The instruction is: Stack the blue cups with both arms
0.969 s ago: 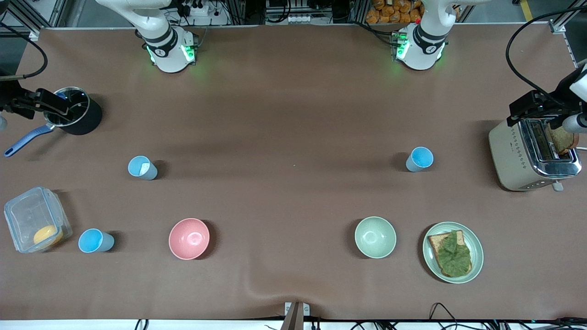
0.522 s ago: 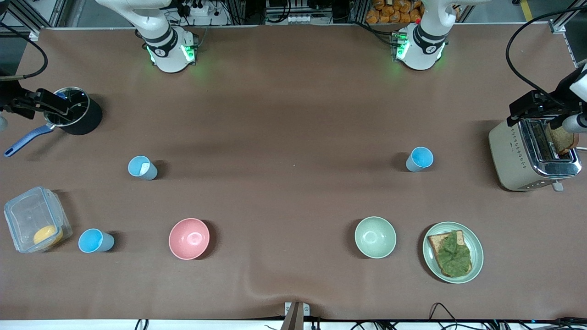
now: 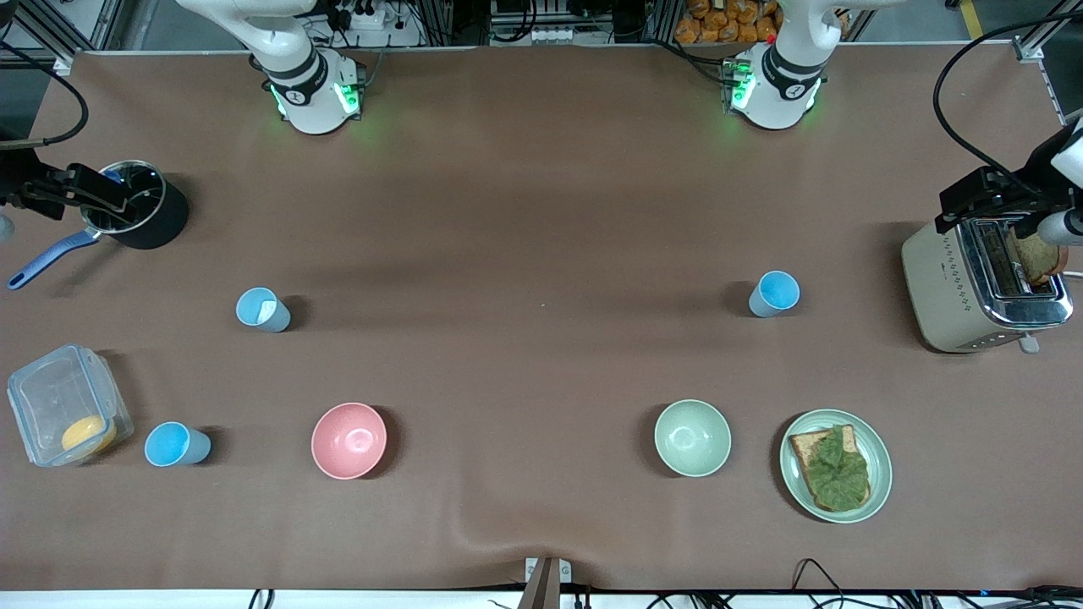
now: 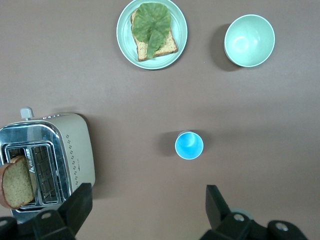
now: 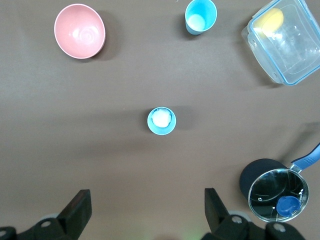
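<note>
Three blue cups stand upright and apart on the brown table. One cup (image 3: 774, 293) is toward the left arm's end and shows in the left wrist view (image 4: 189, 145). One with a white patch inside (image 3: 262, 309) is toward the right arm's end and shows in the right wrist view (image 5: 161, 121). The third cup (image 3: 175, 445) is nearer the front camera, beside a clear box, and shows in the right wrist view (image 5: 200, 16). My left gripper (image 4: 147, 207) and right gripper (image 5: 147, 207) hang high over the table, open and empty. Both hands show in the front view.
A pink bowl (image 3: 349, 440) and a pale green bowl (image 3: 692, 437) sit near the front edge. A plate with toast and lettuce (image 3: 835, 465) and a toaster (image 3: 981, 283) are at the left arm's end. A black pot (image 3: 135, 211) and a clear box (image 3: 68, 406) are at the right arm's end.
</note>
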`<state>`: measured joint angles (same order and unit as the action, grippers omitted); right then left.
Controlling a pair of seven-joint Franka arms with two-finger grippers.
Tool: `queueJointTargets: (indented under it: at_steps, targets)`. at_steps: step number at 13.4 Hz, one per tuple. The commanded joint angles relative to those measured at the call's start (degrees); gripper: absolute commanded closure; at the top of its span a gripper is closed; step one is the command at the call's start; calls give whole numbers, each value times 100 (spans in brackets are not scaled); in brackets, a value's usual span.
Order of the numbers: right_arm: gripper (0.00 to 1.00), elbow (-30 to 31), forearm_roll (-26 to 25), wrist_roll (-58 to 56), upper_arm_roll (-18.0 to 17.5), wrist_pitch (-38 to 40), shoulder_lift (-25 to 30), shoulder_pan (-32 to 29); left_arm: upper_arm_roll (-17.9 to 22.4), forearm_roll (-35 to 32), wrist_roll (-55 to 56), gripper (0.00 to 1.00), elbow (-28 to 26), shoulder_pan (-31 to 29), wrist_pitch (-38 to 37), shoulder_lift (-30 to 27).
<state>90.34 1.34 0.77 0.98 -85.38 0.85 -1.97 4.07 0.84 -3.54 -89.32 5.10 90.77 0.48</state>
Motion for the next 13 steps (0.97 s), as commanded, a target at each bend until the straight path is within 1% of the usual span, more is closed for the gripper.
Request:
queueJointTargets:
  at_steps: [1,8,9,10,11,13]
  targets:
    - [0,45,15,46,-10,13,55,-5,-12,-22,37,0,-7,-18,3,-31]
    - [0,36,24,63,-10,4,3,-14,-12,-22,37,0,-7,-9,3,-31]
    - [0,10,24,-15,-10,-4,-128,-22,-12,-22,37,0,-7,-9,3,-31]
    - [0,10,-89,-25,-2,-5,-269,12,-12,-22,37,0,-16,-9,3,-31]
    - [0,10,-308,-33,-10,-22,-444,21,-12,-22,37,0,-7,-9,3,-31]
    - [0,18,-441,-112,-10,-48,-919,65,-12,-22,37,0,-16,-9,3,-31]
